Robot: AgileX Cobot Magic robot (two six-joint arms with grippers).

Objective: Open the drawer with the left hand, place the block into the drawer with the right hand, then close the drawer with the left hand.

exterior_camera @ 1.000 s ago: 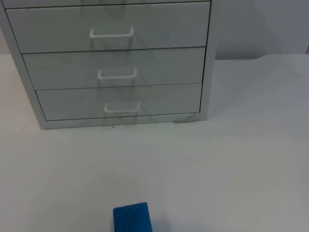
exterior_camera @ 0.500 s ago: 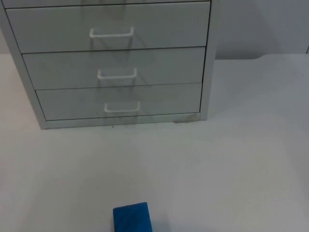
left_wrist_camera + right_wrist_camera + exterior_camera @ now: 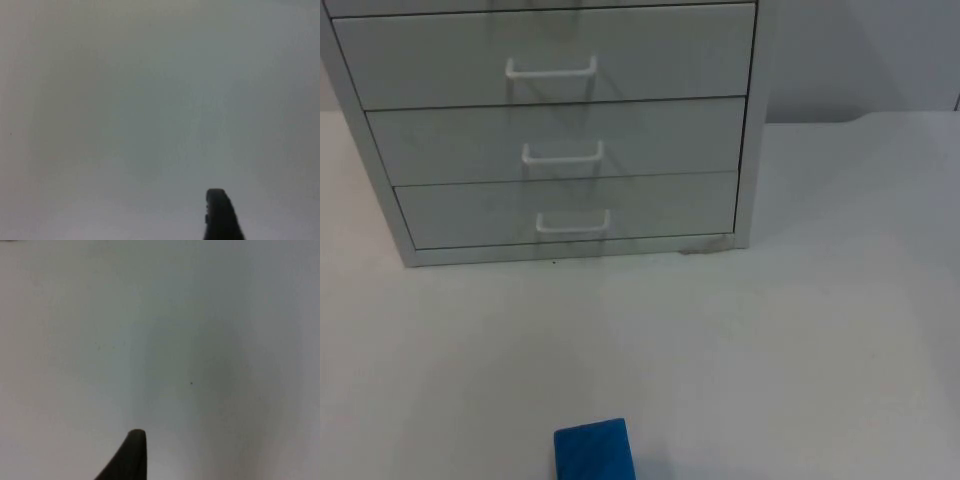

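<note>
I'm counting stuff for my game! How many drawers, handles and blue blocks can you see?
Drawers: 4, uppermost only partly in view, all shut
Handles: 3, top, middle, bottom
Blue block: 1
Total: 8

lab bench: white table, grey partition.

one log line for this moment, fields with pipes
stage: not started | drawers: all shut | block: on table, near edge | left tool: over bare table | right tool: over bare table
</note>
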